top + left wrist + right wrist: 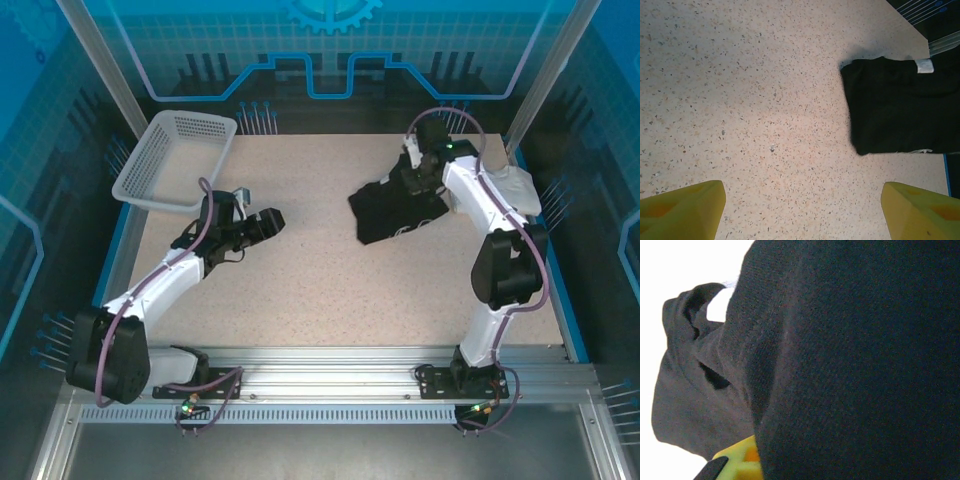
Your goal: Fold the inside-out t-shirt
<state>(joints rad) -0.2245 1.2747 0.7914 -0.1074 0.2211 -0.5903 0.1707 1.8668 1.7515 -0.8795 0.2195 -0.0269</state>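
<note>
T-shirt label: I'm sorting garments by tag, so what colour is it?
White label on the black t-shirt; clearest in the left wrist view.

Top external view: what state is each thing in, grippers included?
t-shirt, gathered into a compact bundle on the table.
basket, upright, looks empty.
left gripper, open above bare table.
right gripper, down at the t-shirt, cloth hiding whether it is shut.

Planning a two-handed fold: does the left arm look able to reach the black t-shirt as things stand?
Likely yes: only bare table lies between the open left gripper and the t-shirt.
</note>
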